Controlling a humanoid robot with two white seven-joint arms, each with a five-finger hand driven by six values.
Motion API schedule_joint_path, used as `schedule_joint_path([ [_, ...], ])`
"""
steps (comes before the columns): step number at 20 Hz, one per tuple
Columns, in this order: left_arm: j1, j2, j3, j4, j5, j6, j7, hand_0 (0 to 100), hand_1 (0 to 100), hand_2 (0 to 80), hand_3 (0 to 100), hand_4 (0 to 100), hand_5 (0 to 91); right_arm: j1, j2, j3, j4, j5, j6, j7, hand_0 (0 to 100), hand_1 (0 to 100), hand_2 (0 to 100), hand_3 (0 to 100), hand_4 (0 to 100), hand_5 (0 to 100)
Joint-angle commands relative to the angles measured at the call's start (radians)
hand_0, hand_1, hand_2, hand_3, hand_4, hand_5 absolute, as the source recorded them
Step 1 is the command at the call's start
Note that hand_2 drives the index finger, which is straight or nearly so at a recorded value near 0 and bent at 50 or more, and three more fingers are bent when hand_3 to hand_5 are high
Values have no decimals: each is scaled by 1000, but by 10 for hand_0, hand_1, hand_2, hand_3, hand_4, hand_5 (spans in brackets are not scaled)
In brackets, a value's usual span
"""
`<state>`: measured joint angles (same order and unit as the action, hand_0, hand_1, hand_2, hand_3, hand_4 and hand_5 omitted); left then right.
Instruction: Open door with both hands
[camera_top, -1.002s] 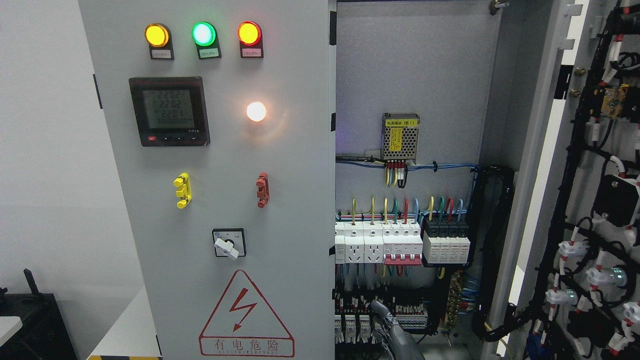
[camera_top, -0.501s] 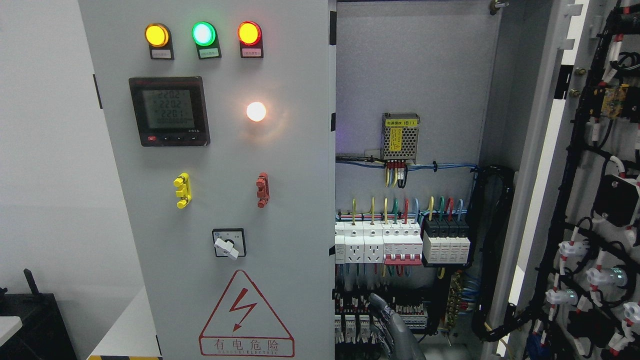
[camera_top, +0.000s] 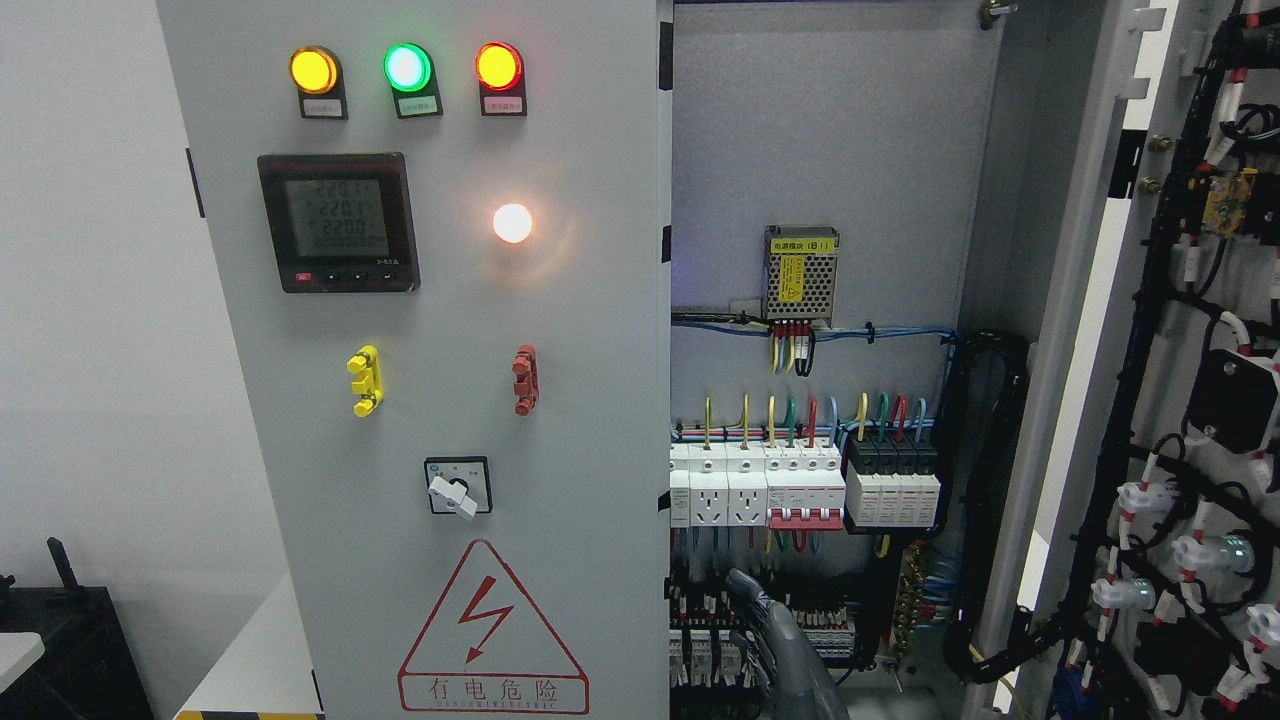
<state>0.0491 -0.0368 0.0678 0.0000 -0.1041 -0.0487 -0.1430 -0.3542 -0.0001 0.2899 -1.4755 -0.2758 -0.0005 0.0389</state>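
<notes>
The cabinet's left door (camera_top: 450, 400) is shut and carries lamps, a meter and a rotary switch. The right door (camera_top: 1180, 400) is swung wide open at the picture's right, with its wired inner face showing. The cabinet's inside (camera_top: 820, 300) is exposed, with breakers and sockets. My right hand (camera_top: 765, 625) rises from the bottom edge just right of the left door's free edge, in front of the lower terminal rows. Its grey fingers (camera_top: 745, 585) are stretched upward and hold nothing. It does not touch the door. The left arm is out of view.
A power supply unit (camera_top: 800, 275) sits on the back panel. Black cable bundles (camera_top: 985, 500) run down the cabinet's right side. A white wall is at the left, with a black object (camera_top: 60, 620) at the lower left.
My right hand has moved a little up and to the left, closer to the left door's edge. The doors have not moved.
</notes>
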Motion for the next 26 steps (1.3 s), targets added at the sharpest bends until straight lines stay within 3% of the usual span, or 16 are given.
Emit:
schedule_joint_path([
  [1, 0, 0, 0, -12, 0, 1, 0, 0, 0, 0, 0, 43, 0, -26, -21, 28, 26, -2, 2, 1, 0, 0, 0, 0, 0, 0],
  [4, 0, 0, 1, -14, 0, 0, 0, 0, 0, 0, 0, 43, 0, -32, -21, 26, 24, -3, 31, 1, 0, 0, 0, 0, 0, 0],
  [26, 0, 0, 0, -12, 0, 0, 0, 0, 0, 0, 0, 44, 0, -97, -38, 72, 31, -72, 51, 6, 0, 0, 0, 0, 0, 0],
])
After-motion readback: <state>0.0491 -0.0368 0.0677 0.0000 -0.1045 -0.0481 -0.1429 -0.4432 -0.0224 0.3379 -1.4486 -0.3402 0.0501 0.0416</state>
